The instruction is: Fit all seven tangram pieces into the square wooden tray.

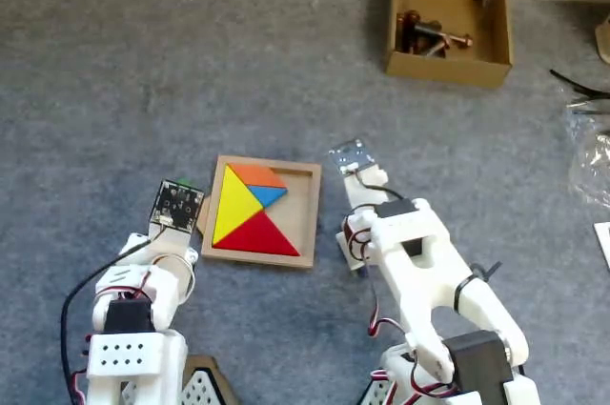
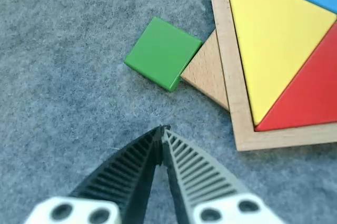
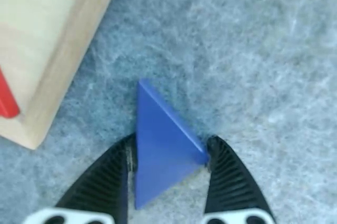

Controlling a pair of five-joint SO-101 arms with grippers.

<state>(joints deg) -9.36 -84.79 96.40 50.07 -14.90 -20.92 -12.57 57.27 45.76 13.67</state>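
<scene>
Currently: R pincer (image 3: 171, 146) pinches blue triangle (image 3: 158, 129) near tray (image 3: 68, 60); L pincer (image 2: 161, 130) pressed together, empty, near green square (image 2: 163, 52), which touches wooden triangle (image 2: 210, 74) outside tray.

Green square (image 2: 162, 52) and plain wooden triangle (image 2: 209, 72) crowd the tray (image 2: 220, 2) rim, open carpet (image 2: 63, 76) alongside.

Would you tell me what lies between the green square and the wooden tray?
A plain wooden triangle lies there, against the tray rim, in the left wrist view.
</scene>
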